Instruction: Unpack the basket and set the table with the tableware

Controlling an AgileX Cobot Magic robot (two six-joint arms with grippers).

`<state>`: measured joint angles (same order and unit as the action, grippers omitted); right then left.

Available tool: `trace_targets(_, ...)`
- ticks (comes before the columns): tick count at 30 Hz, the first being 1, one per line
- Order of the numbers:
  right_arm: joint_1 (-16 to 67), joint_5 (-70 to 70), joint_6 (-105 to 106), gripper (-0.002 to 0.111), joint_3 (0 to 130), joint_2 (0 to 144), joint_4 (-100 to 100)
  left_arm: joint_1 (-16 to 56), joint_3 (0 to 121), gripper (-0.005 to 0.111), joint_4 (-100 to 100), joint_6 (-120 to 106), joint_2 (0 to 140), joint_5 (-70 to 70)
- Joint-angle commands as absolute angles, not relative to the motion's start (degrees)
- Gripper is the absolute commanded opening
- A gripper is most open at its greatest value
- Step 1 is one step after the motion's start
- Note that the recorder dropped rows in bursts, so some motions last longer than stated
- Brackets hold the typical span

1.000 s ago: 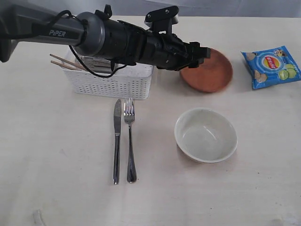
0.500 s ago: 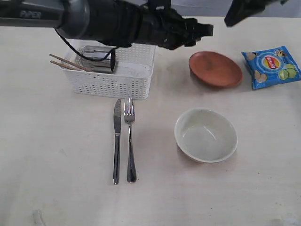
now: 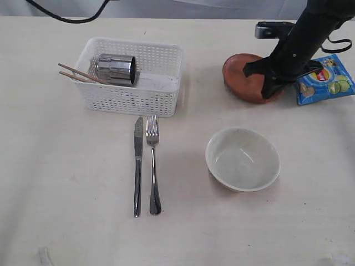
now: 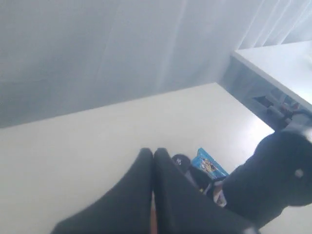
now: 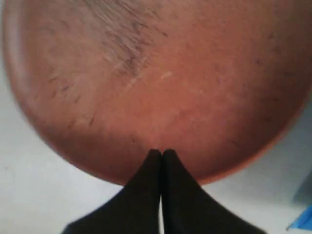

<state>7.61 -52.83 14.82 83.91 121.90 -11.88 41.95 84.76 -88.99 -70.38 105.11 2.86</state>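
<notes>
My right pincer (image 5: 162, 154) is clenched empty, tips over the edge of the brown plate (image 5: 161, 73); whether they touch it I cannot tell. A chip bag (image 3: 327, 77) lies just beside the plate. My left pincer (image 4: 153, 155), clenched empty too, hangs high above the table (image 3: 66, 183). The bowl (image 3: 243, 159), knife (image 3: 137, 166) and fork (image 3: 153, 166) lie on the table; the basket (image 3: 130, 100) holds 1 cup (image 3: 115, 69) on its side and 2 chopsticks (image 3: 75, 73).
</notes>
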Motion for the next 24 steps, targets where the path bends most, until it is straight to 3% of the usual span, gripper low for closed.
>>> trace_targets(1, 8.9, -50.9, 13.7, 0.000, 83.8, 123.9, -10.8, 41.9, 84.4, 0.000, -88.6, -72.3, 102.7, 1.8)
trace_targets(13, 8.6, -49.6, 14.6, 0.000, 83.9, 119.8, -12.3, 41.9, 83.3, 0.000, -87.2, -73.2, 100.7, 0.6)
trace_targets(17, -2.3, -49.3, 19.4, 0.001, 83.9, 111.8, -27.0, 37.2, 74.9, 0.000, -87.3, -73.0, 94.7, -5.6)
trace_targets(19, -9.3, -49.7, 18.6, 0.021, 83.9, 110.2, -27.1, 32.2, 70.9, 0.000, -87.4, -70.7, 91.9, -2.6)
trace_targets(22, -16.3, -49.6, 16.0, 0.080, 83.8, 111.7, -27.4, 24.9, 67.2, 0.000, -87.4, -68.8, 90.0, 6.9)
trace_targets(23, -17.2, -49.6, 15.4, 0.090, 83.8, 113.1, -27.4, 22.8, 66.6, 0.000, -87.4, -68.8, 90.0, 10.3)
trace_targets(24, -17.6, -49.4, 15.4, 0.090, 83.8, 115.0, -26.6, 20.9, 65.7, 0.000, -87.4, -68.8, 90.0, 12.2)
